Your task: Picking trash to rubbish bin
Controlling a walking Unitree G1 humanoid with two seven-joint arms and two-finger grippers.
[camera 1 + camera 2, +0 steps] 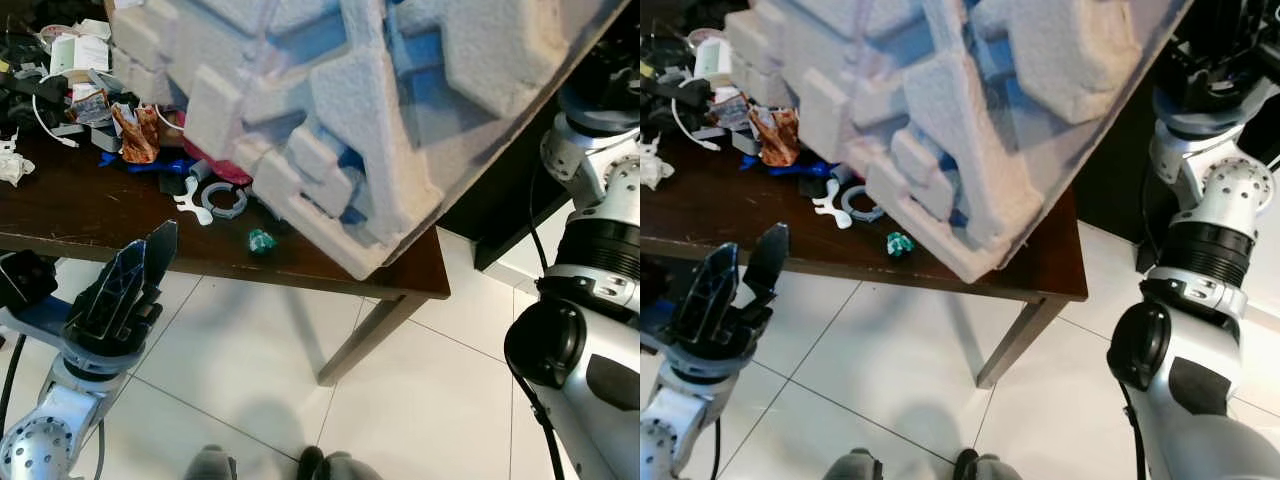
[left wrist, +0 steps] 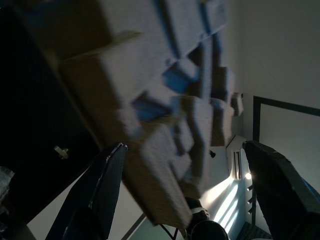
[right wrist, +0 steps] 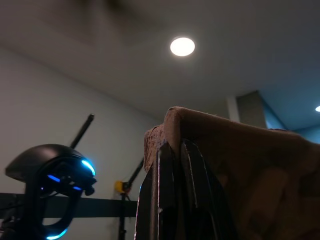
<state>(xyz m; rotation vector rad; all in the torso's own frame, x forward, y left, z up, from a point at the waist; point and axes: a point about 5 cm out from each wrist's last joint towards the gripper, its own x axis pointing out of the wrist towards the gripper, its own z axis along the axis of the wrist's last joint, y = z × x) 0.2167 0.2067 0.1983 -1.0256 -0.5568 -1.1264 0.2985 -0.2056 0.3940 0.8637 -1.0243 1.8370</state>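
White moulded foam slab [image 1: 380,110] tilted above table [image 1: 80,215].

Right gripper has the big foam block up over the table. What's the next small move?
Probably lift and swing the large white moulded foam packing block clear of the dark wooden table. The right gripper is clamped on its edge, its lower corner hangs well above the table's front edge, and the open left gripper waits below.
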